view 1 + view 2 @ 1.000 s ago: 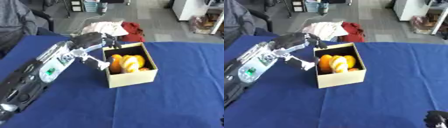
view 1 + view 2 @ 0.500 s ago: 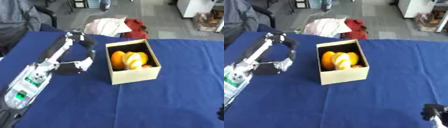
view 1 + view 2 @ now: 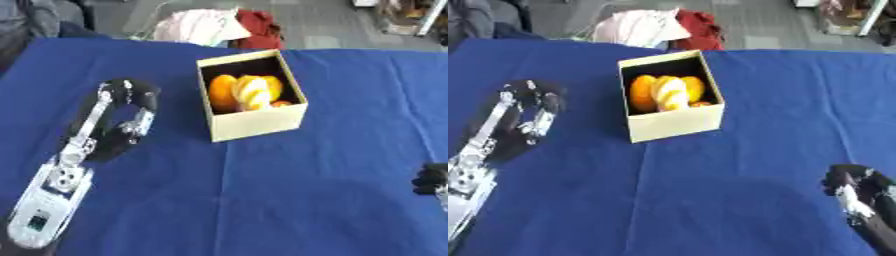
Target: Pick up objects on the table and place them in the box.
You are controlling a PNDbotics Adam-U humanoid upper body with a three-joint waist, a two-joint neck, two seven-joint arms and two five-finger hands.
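Note:
A small cream cardboard box (image 3: 256, 123) stands on the blue table (image 3: 262, 200), a little behind its middle. Inside lie orange fruits (image 3: 222, 90) and a yellow-white peeled piece (image 3: 255, 93). My left hand (image 3: 129, 102) hovers left of the box, apart from it, with its fingers curled and nothing in them. My right hand (image 3: 859, 192) shows at the lower right edge of the table, fingers pointing left and relaxed, far from the box.
Beyond the table's far edge, pink-white cloth (image 3: 197, 27) and a red bag (image 3: 256, 22) lie on the grey floor. A dark seated figure (image 3: 35, 20) is at the far left corner.
My left hand has pulled away from the box, leftwards and back toward me. The view has tilted, so the box sits higher in it. My right hand shows more at the lower right.

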